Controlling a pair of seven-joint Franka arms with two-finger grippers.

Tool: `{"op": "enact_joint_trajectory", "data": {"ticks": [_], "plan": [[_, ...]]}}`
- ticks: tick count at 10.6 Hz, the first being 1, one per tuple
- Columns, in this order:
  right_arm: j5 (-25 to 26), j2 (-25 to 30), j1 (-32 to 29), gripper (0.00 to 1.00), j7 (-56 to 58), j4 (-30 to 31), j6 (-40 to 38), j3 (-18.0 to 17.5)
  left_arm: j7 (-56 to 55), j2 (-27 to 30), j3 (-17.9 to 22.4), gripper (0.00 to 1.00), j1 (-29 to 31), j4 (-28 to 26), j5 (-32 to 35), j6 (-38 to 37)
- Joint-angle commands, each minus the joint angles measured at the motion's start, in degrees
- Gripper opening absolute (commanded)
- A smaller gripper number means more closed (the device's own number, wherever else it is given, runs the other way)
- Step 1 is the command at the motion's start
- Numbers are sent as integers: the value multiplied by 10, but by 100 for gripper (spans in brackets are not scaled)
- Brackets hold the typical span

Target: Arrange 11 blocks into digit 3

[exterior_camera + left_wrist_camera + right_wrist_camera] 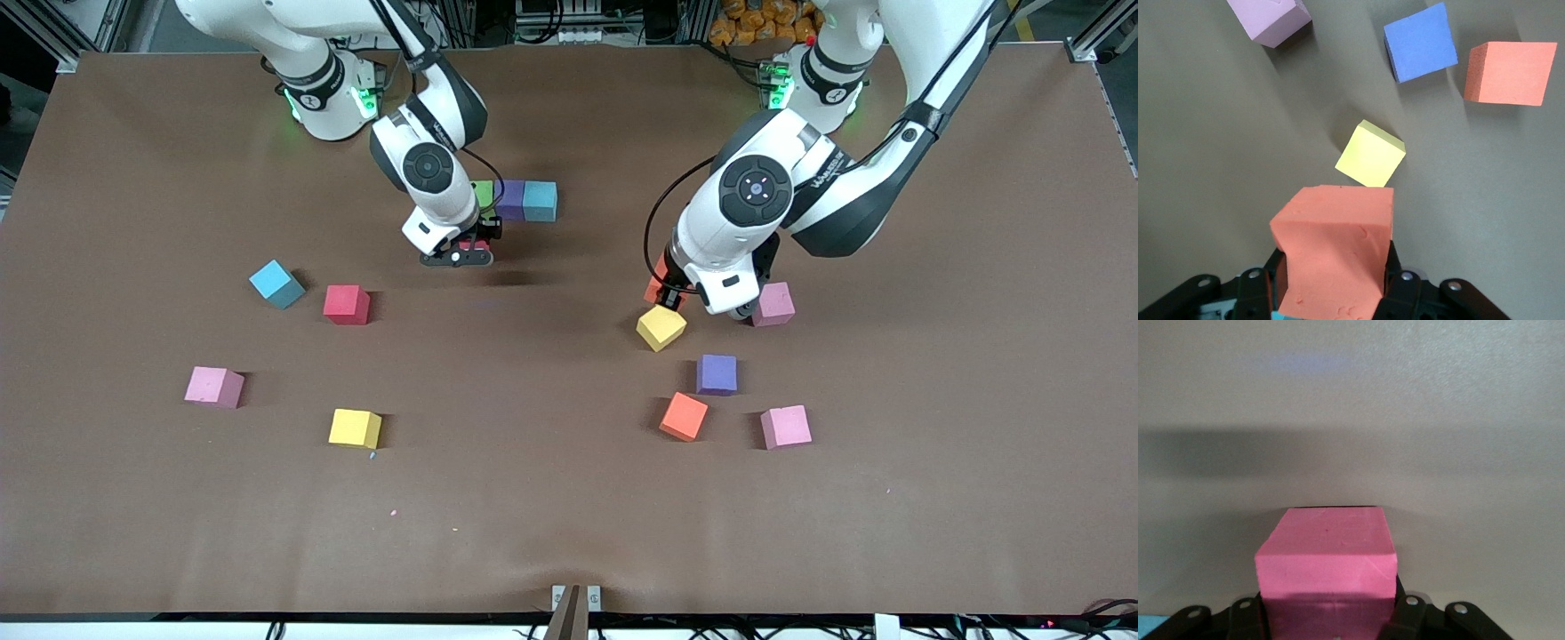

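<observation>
Stretching wide under both arms, a matte brown table (551,498) — cluttered racks and cables lining its top edge. Sitting scattered on it, small matte foam cubes (355,428); forming a short row near the right arm, green, purple and blue ones (518,200). Pinching a squashed orange foam cube (1335,257), the left gripper (1331,280), above a yellow cube (1370,154). Clamping a hot-pink foam cube (1327,570), the right gripper (1328,607) — over bare table beside that row.

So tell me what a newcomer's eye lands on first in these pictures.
Both pincers carry a foam cube: the left pincer is shut on an orange foam cube above a yellow foam cube on the table, and the right pincer is shut on a reddish-pink foam cube. Beside the right pincer, a short row of green, purple and light blue cubes lies near the robots' bases. Loose coloured cubes dot the brown table.
</observation>
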State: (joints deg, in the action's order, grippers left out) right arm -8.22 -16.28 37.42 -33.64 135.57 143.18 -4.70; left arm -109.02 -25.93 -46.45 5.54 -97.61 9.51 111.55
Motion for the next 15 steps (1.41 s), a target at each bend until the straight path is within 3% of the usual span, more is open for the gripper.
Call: {"op": "enact_joint_trajectory", "data": {"ticks": [1, 15], "plan": [[-29, 2, 19, 9, -9, 25, 30, 1, 17, 1, -2, 0, 3, 5, -12, -11], [-47, 20, 34, 9, 0, 54, 22, 3, 17, 3, -2, 0, 3, 6, -12, -11]]}}
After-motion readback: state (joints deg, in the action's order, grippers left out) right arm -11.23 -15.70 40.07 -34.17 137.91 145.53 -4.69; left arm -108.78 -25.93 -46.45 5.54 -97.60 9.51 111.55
